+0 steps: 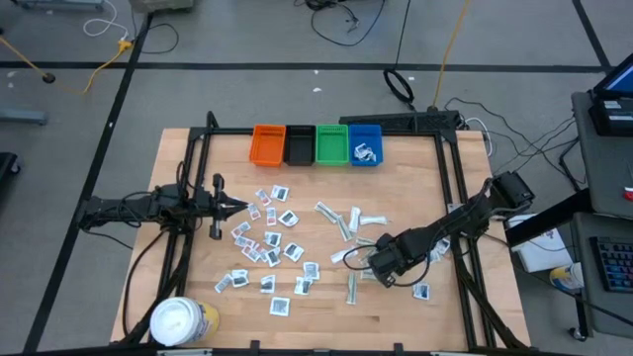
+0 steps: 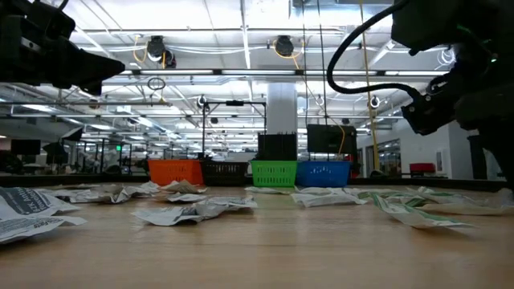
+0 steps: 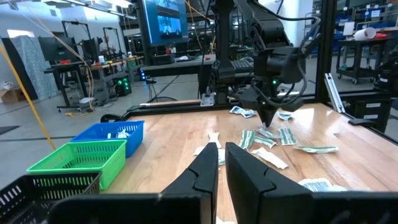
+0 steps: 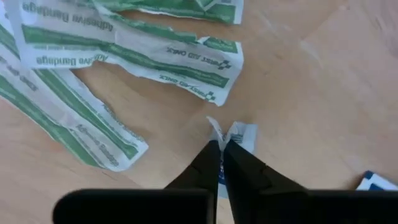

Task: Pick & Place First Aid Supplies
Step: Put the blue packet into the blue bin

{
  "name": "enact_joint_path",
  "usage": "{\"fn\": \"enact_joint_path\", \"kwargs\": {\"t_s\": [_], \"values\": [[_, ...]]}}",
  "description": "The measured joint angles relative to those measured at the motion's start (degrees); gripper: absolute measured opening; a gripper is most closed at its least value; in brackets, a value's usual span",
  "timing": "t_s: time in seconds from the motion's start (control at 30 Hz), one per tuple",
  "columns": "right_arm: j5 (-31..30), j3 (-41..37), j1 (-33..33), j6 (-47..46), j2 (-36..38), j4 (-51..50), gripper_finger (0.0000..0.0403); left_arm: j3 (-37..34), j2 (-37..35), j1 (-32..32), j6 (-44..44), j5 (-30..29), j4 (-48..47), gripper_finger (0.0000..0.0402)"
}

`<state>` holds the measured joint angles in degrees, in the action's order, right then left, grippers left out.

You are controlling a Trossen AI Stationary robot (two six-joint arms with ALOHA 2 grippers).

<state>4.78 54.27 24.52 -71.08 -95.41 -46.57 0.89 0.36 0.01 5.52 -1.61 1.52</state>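
Grippers over scattered first aid packets on the worktop.
High view: right gripper (image 1: 374,265) low among packets (image 1: 267,242) near the right edge; left gripper (image 1: 240,206) clenched, empty, by the left edge. Right wrist view: fingers pinch a white sachet (image 4: 239,134) beside strip wrappers (image 4: 134,53).

Around you, grey concrete floor (image 1: 247,40) crossed by dark tape lines (image 1: 297,66); black cables (image 1: 341,20) coil at twelve o'clock. Overhead, white ceiling beams (image 2: 241,32) carry bright strip lights (image 2: 201,76), and a white square column (image 2: 282,108) stands beyond.
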Motion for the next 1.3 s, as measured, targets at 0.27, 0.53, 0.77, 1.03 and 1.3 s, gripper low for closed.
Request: {"fn": "enact_joint_path", "kwargs": {"t_s": [0.27,0.53,0.77,1.03,1.3], "values": [[-0.2,6.7,-5.1,7.5,5.4,-13.0,0.0003,0.0,0.0,0.0,0.0,0.0,0.0,0.0037],[1.0,16.2,-10.8,18.9,6.9,-23.5,0.0002,0.0,0.0,0.0,0.0,0.0,0.0,0.0037],[3.0,21.6,-14.6,29.6,7.0,-27.5,0.0002,0.0,0.0,0.0,0.0,0.0,0.0,0.0037],[2.9,22.4,-22.3,40.5,7.0,-29.5,0.0002,0.0,0.0,0.0,0.0,0.0,0.0,0.0037],[2.6,22.4,-37.8,48.8,7.0,-29.6,0.0002,0.0,0.0,0.0,0.0,0.0,0.0,0.0037]]}}
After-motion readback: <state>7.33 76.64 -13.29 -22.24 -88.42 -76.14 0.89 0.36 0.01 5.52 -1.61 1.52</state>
